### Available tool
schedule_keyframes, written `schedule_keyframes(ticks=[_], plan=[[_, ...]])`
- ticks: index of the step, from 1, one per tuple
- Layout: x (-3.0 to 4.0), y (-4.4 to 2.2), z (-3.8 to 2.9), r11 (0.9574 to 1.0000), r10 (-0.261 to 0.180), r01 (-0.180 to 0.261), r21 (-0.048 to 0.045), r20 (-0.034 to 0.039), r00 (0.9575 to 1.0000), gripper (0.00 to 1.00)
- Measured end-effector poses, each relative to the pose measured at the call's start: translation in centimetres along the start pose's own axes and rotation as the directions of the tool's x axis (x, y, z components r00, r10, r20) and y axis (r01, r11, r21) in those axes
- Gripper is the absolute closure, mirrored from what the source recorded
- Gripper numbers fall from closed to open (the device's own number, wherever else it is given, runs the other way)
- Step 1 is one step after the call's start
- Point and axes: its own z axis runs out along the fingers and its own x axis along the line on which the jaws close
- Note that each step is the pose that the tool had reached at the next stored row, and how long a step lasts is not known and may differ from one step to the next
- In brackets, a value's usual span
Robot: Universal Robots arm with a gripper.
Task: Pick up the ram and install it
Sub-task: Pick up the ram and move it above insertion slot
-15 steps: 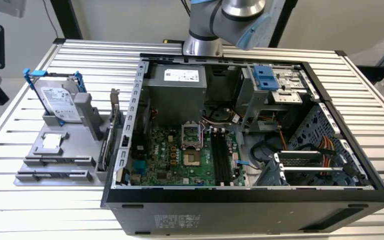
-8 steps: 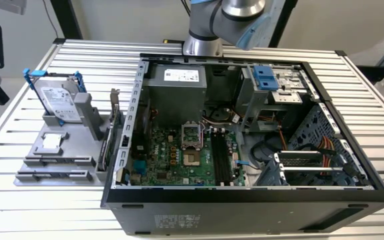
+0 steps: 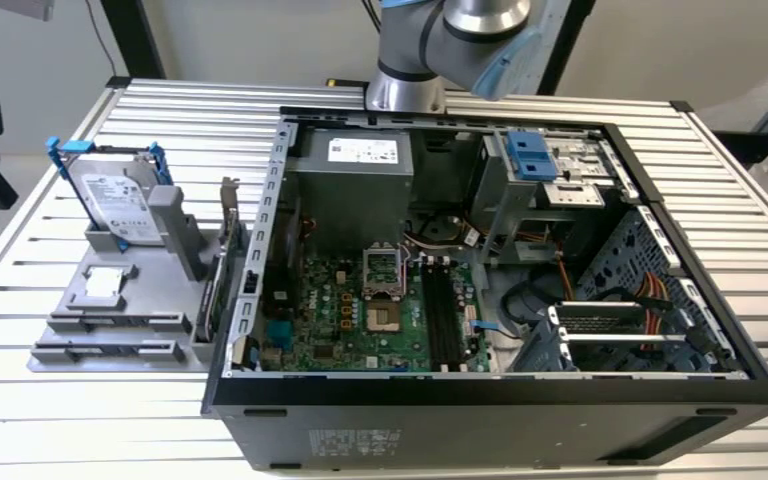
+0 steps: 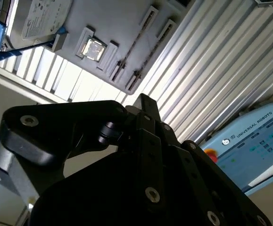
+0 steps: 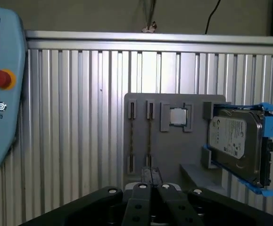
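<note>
Your gripper [image 5: 151, 175] has its fingers pressed together, nothing held. Ram [image 5: 149, 136] sits in the tray [image 5: 174, 153] slot dead ahead of the tips; drive [image 5: 233, 136] off to the side.

A robotics lab: slatted aluminium bench [image 3: 37, 420], opened computer case [image 3: 491, 432], teach pendant [image 5: 2, 80]

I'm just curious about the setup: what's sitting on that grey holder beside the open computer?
A silver hard drive in a blue frame, a small square chip, and the ram: two thin sticks on edge. Whatever lies under the drive is covered.
</note>
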Motion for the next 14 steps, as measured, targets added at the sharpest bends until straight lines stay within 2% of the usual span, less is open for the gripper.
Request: schedule_keyframes(ticks=[7,14], plan=[[0.00,0.00,0.00,0.9982,-0.061,0.061,-0.0015,-0.0002,0.9982,1.00],[0.00,0.00,0.00,0.9973,-0.073,0.073,-0.0017,-0.0003,0.9973,1.00]])
